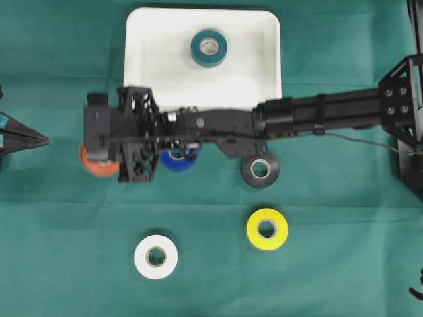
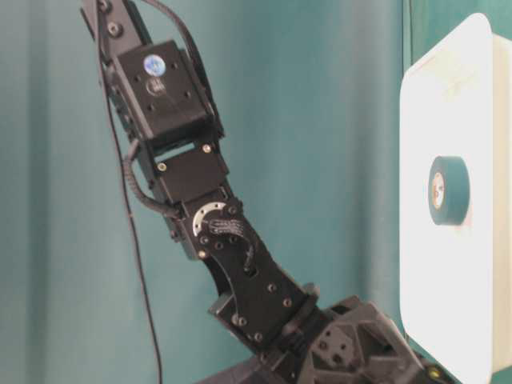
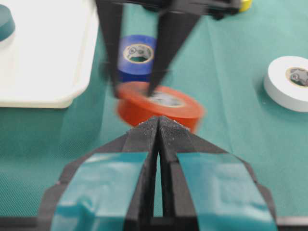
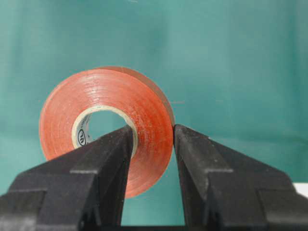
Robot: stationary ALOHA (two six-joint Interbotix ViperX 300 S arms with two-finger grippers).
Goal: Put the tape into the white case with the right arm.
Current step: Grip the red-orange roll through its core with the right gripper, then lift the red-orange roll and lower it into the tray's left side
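My right gripper [image 4: 151,132] is shut on the wall of an orange tape roll [image 4: 110,89], one finger through its hole and the other on its outer side. Overhead, this roll [image 1: 98,165] peeks out under the right arm's wrist [image 1: 132,132], left of the white case [image 1: 135,66]. In the left wrist view the orange roll [image 3: 183,108] is blurred, and I cannot tell whether it touches the cloth. A teal tape roll [image 1: 209,47] lies inside the case. My left gripper [image 3: 158,120] is shut and empty, just short of the orange roll.
On the green cloth lie a blue roll [image 1: 178,160] under the right arm, a black roll [image 1: 260,171], a yellow roll [image 1: 267,228] and a white roll [image 1: 156,257]. The left gripper's tip [image 1: 39,139] sits at the left edge.
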